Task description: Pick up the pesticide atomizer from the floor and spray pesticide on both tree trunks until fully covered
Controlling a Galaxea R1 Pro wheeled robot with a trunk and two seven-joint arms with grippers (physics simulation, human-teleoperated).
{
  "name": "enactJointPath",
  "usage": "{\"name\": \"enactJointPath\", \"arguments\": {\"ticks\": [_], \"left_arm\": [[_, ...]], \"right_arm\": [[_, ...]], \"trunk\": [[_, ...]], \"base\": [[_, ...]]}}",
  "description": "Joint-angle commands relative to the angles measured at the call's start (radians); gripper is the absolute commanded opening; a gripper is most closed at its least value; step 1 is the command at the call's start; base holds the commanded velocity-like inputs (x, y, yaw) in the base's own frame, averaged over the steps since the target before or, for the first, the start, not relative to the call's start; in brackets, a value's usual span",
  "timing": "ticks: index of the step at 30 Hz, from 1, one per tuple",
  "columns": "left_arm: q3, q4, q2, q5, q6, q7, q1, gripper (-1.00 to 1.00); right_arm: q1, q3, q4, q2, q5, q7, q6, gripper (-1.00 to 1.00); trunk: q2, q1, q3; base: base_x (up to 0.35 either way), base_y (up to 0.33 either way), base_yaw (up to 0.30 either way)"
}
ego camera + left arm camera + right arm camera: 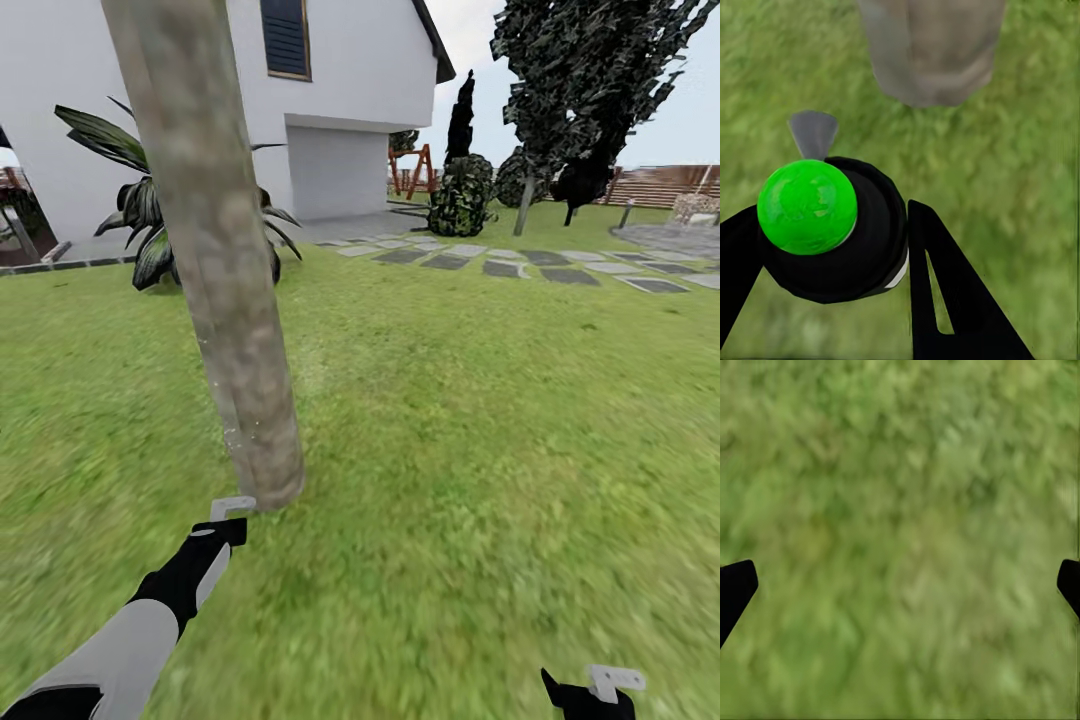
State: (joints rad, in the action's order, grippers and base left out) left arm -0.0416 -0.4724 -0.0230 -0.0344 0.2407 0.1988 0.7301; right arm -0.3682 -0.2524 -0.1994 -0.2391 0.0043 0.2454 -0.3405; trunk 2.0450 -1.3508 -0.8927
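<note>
A thick mottled grey-beige tree trunk (215, 260) leans up from the grass right in front of me. My left gripper (226, 524) hangs just before its base. In the left wrist view that gripper (832, 251) is shut on the pesticide atomizer (832, 240), a small black bottle with a bright green top and a grey nozzle (813, 133) aimed toward the trunk's foot (930, 52). My right gripper (900, 585) is open over bare grass, low at my right (592, 694). A second tree (575, 90) with dark ragged foliage stands far back right.
A white house (340, 110) rises behind, with a broad-leaved plant (145, 215) beside the trunk. Grey stone slabs (520, 262) cross the lawn toward the right, past dark shrubs (462, 195) and a brown slat fence (660, 185). Open grass lies all around.
</note>
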Motion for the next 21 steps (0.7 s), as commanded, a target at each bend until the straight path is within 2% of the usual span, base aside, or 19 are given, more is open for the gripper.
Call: {"name": "enactJointPath", "arguments": {"ticks": [1,9,21], "left_arm": [[0.0,0.0,0.0,0.001,0.0,0.001,0.0,-1.0],[0.0,0.0,0.004,0.0,-0.001,0.001,0.0,-1.0],[0.0,0.002,0.008,-0.001,-0.001,-0.001,0.0,-1.0]], "right_arm": [[0.0,0.0,0.0,0.0,0.0,0.0,0.0,1.0],[0.0,0.001,0.0,0.001,0.0,0.0,0.0,1.0],[0.0,-0.001,0.0,0.0,0.0,0.0,0.0,1.0]], "trunk": [[0.0,0.0,0.0],[0.0,0.0,0.0],[0.0,0.0,0.0]], "base": [[0.073,-0.276,0.044],[0.012,-0.276,0.035],[-0.065,-0.275,0.264]]}}
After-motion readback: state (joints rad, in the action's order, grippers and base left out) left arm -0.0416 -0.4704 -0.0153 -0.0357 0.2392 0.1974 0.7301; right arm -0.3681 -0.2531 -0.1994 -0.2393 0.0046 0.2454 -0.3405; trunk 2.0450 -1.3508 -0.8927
